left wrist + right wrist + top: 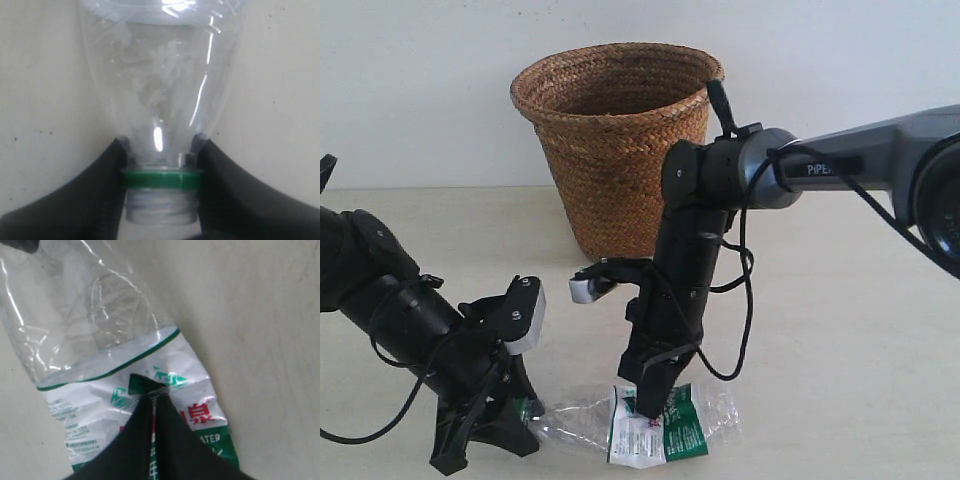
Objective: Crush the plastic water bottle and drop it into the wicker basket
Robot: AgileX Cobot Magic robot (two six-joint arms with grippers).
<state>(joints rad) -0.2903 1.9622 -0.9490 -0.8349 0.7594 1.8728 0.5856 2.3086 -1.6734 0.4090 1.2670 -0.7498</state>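
One crumpled plastic water bottle [582, 420] lies on the tabletop [840, 330], near and centre. One wicker basket [620, 170] stands upright far behind it. One pincer holds the bottle. The left pincer [161, 160] is clamped on the neck above the green ring [160, 179]. The right pincer [152, 395] is shut tight against the label [95, 405].

The left arm lay low, its pincer [160, 175] closed about the neck of the plastic water bottle [578, 422]. The right arm reached steeply down, its pincer [152, 396] shut against the bottle's middle.
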